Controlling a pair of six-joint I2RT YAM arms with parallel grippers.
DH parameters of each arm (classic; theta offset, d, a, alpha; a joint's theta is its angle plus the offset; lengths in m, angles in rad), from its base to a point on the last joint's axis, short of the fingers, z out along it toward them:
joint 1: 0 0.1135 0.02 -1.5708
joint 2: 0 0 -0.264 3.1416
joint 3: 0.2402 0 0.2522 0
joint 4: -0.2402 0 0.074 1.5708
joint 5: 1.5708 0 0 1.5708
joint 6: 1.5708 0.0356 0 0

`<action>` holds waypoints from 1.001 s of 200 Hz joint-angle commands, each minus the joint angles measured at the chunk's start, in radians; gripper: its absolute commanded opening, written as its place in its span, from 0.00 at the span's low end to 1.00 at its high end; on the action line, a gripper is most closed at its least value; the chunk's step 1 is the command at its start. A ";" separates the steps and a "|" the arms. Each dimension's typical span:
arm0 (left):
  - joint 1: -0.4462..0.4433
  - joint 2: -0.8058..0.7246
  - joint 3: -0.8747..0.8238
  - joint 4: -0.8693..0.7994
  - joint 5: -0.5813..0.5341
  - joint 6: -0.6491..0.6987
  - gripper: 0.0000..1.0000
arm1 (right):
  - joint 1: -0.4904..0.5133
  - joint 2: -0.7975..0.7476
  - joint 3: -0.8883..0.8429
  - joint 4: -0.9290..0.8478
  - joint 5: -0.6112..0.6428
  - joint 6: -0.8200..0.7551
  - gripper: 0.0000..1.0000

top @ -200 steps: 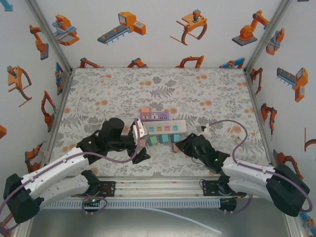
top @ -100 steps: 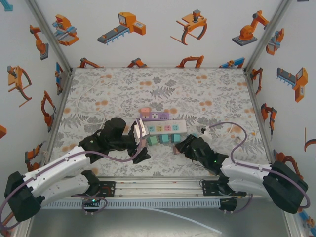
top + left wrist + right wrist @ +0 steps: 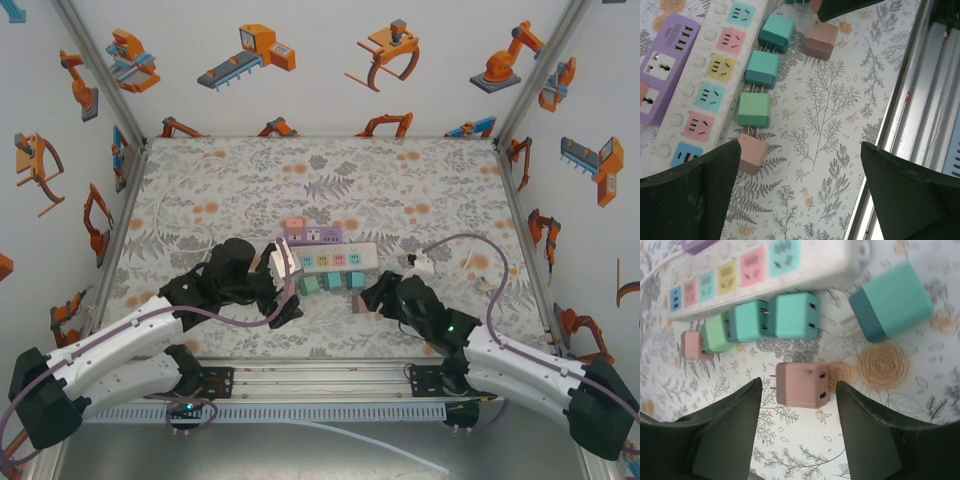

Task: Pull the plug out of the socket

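The left hand (image 3: 286, 290) hovers over the flowered table (image 3: 400, 180) at the left end of a white power strip (image 3: 330, 258), which lies crosswise near the middle of the table. Its fingers (image 3: 690, 200) are spread wide and hold nothing; in the left wrist view, only the table pattern lies between them. Just behind the white strip, and touching it, sits a smaller purple strip (image 3: 313, 234).

Along the near edge of the white strip stands a row of plugs (image 3: 754, 110), light pink, green and two teal, with their prongs pointing along the row.

Further right, the pink plug (image 3: 800, 385) is out of its socket. It lies flat on the table just in front of the row, apart from the strip, with its bare prongs showing.

The right hand (image 3: 362, 298) is low over this plug and released. In the right wrist view its two fingers (image 3: 725, 435) stand on either side of the plug with a small gap on each side.

A large teal plug (image 3: 890, 300) lies tilted near the strip's right end; I cannot tell whether it is plugged in.
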 commanded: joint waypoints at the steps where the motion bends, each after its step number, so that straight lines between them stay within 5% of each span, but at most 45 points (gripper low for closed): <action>1: -0.007 -0.022 0.031 -0.007 -0.079 -0.020 0.97 | 0.004 -0.025 0.100 -0.025 -0.008 -0.349 0.55; 45: -0.005 -0.026 0.020 0.019 -0.241 -0.047 0.97 | 0.005 0.065 0.225 0.047 -0.083 -0.806 0.54; 94: 0.016 0.006 0.002 0.125 -0.371 -0.138 0.97 | -0.031 0.375 0.471 -0.033 -0.271 -1.236 0.56; 158: 0.217 0.053 0.024 0.155 -0.357 -0.467 0.97 | -0.180 0.787 0.806 -0.028 -0.634 -1.384 0.56; 200: 0.364 0.134 0.069 0.128 -0.317 -0.651 0.97 | -0.210 1.004 1.007 -0.027 -0.755 -1.426 0.58</action>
